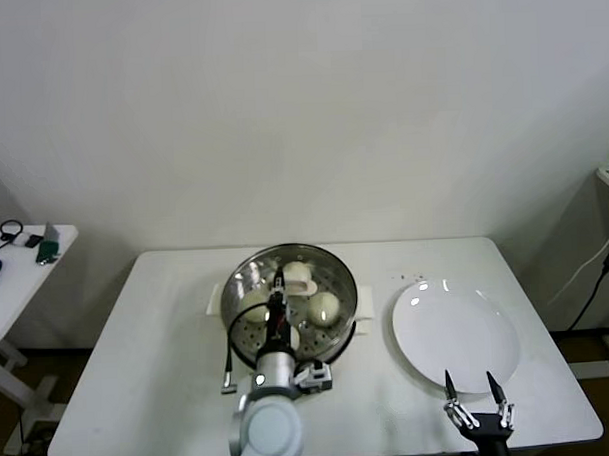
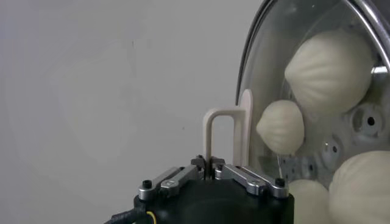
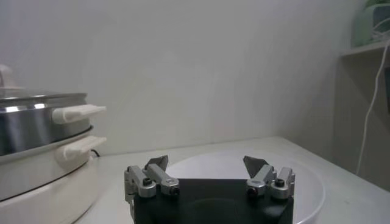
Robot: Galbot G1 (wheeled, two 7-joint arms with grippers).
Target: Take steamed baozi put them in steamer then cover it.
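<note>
Over the steamer [image 1: 339,287], my left gripper [image 2: 210,163] is clamped tight on the white handle [image 2: 226,135] of the cover [image 1: 248,275], lid sitting on the pot mid-tabletop, baozi [image 2: 329,72] under the glass. Right gripper [image 3: 208,164] spread wide, holding nothing, over the plate [image 1: 453,335] near the front right edge.

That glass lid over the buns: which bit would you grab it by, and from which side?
By the white bar handle at the centre of the cover. It stands up from the glass as a thin arch, so narrow jaws fit across it coming in level from the near side. The left gripper shows just that: shut on the handle. The glass dome and metal rim look too wide and smooth to pinch.
</note>
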